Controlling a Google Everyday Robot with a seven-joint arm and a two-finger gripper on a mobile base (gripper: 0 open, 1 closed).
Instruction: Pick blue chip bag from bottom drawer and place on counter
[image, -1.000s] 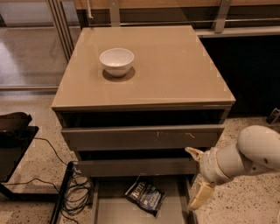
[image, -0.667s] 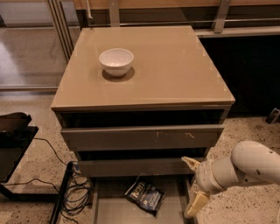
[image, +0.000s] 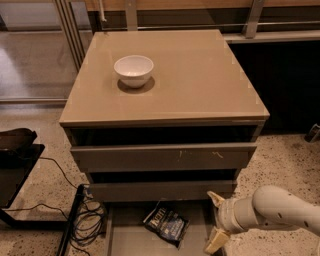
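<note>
The blue chip bag (image: 166, 224) lies flat in the open bottom drawer (image: 131, 239), near its back, at the lower middle of the camera view. My gripper (image: 214, 220) hangs at the drawer's right edge, just right of the bag and apart from it. Its two pale fingers stand spread, one finger (image: 215, 198) above and one below, with nothing between them. The white arm reaches in from the lower right. The counter (image: 200, 75) is the glossy taupe top of the cabinet.
A white bowl (image: 133, 70) stands on the counter's left half. Two shut-looking upper drawers (image: 165, 156) overhang the bottom one. Black cables (image: 85, 220) and a dark stand (image: 15, 165) sit on the speckled floor at left. A dark wall lies at right.
My arm has dropped lower and drawn leftward, bringing the gripper closer to the chip bag at the drawer's right edge. The bag and bowl have not moved.
</note>
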